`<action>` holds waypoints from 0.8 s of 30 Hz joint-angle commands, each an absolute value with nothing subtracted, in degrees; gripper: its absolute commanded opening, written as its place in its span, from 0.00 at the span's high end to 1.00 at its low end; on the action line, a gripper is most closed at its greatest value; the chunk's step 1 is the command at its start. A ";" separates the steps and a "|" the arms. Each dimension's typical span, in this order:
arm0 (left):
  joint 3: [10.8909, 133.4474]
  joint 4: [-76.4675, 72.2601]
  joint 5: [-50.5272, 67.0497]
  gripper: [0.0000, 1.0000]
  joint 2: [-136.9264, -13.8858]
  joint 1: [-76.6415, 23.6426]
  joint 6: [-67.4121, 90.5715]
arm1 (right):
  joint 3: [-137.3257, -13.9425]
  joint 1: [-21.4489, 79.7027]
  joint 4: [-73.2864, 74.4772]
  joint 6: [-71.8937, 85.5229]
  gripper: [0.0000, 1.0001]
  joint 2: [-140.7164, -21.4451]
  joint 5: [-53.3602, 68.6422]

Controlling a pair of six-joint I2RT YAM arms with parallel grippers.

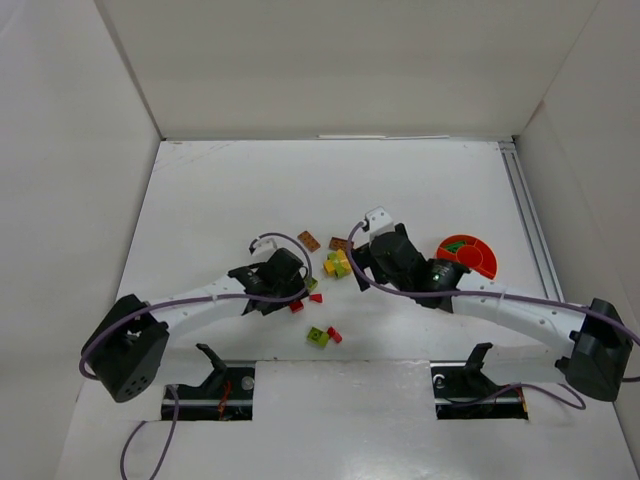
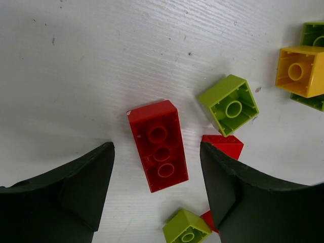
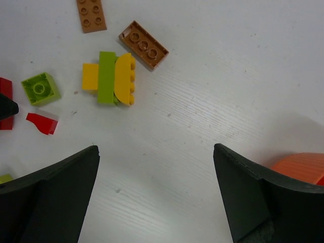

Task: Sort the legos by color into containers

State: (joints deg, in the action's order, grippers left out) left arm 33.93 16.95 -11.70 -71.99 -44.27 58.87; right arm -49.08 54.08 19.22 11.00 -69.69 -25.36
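My left gripper (image 1: 296,292) is open and low over the table; in the left wrist view (image 2: 157,148) a long red lego (image 2: 158,152) lies upside down between its fingers, untouched. A lime lego (image 2: 229,105), a red slope piece (image 2: 223,146), another lime lego (image 2: 186,228) and a yellow lego (image 2: 302,71) lie near it. My right gripper (image 1: 357,256) is open and empty (image 3: 156,149) over bare table. Ahead of it lie a joined yellow-and-lime cluster (image 3: 114,77) and two brown legos (image 3: 144,44). The orange bowl (image 1: 488,258) is right of the right gripper and holds green pieces.
A lime lego (image 1: 317,336) and a small red one (image 1: 334,335) lie apart near the front edge. White walls enclose the table on three sides. The arm bases (image 1: 130,350) sit at the near edge, with a metal rail (image 1: 528,230) along the right side.
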 commanded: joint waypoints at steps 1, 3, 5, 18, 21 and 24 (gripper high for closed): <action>36.29 21.01 -15.46 0.35 -74.44 -45.79 61.61 | -48.34 54.05 20.82 13.18 0.02 -66.45 -28.39; 37.78 22.32 -16.08 0.39 -77.07 -47.54 62.22 | -47.64 54.05 21.44 13.89 0.02 -65.84 -29.79; 38.32 23.46 -16.61 0.44 -77.86 -48.24 63.01 | -47.64 54.05 21.97 14.41 0.02 -65.30 -29.79; 41.74 26.11 -21.79 0.73 -72.08 -50.80 61.97 | -46.59 54.05 25.21 18.01 0.02 -61.54 -34.80; 44.82 20.77 -23.99 0.73 -70.14 -53.26 53.49 | -46.58 53.01 28.11 20.82 0.02 -58.98 -38.40; 48.07 11.56 -24.60 0.75 -70.14 -55.02 45.20 | -46.58 48.89 34.17 25.21 0.02 -53.81 -40.95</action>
State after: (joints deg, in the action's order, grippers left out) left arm 43.42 21.41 -21.37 -72.12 -53.65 54.98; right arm -46.35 52.29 28.75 19.97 -58.08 -35.48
